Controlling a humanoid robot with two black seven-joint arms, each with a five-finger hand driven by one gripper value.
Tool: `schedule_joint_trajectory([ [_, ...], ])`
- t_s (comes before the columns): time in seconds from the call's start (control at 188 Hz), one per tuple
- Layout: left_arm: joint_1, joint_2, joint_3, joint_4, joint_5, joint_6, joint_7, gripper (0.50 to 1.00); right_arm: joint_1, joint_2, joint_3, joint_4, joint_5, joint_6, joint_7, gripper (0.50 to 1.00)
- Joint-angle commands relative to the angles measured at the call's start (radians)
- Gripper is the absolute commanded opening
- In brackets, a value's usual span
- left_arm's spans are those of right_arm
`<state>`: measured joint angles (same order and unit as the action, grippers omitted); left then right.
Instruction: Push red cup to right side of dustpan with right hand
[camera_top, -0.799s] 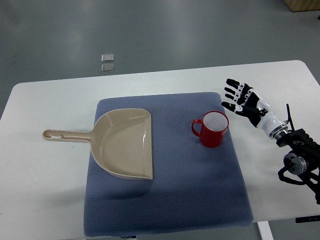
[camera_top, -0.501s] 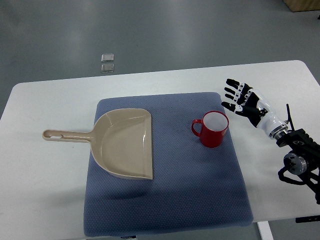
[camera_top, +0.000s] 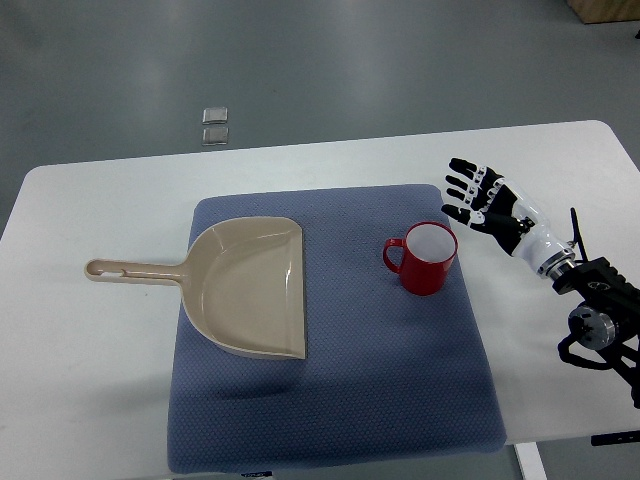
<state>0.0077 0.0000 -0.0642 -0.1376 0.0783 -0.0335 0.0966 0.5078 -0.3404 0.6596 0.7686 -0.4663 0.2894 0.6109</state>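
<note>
1. Nearest: blue mat (camera_top: 330, 400) under everything, textured, likely to drag on a sliding base.
2. Near the mat's right edge: red cup (camera_top: 427, 258), upright, empty, well right of the dustpan (camera_top: 250, 285), handle toward it. Probably rigid, light, tippable; best pushed low on the wall.
3. Beyond the cup's right: right hand (camera_top: 483, 203), fingers spread, holding nothing, not touching.

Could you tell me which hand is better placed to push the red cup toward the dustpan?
The right hand: it hovers open just right of the red cup, which stands apart from the dustpan. No left arm is in view.
</note>
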Motion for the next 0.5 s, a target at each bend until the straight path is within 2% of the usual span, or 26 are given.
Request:
schedule_joint_trajectory([
  [0.0,0.000,0.000,0.000,0.000,-0.002,0.000,0.000,1.000,0.000,0.001,0.000,0.000,0.000,-0.001,0.000,0.921],
  [0.277,0.000,0.000,0.000,0.000,0.000,0.000,0.000,1.000,0.000,-0.009,-0.002,0.001,0.000,0.007,0.000,0.921],
  [0.496,0.000,0.000,0.000,0.000,0.000,0.000,0.000,1.000,-0.002,-0.065,-0.003,0.000,-0.005,0.137,0.000,0.919],
])
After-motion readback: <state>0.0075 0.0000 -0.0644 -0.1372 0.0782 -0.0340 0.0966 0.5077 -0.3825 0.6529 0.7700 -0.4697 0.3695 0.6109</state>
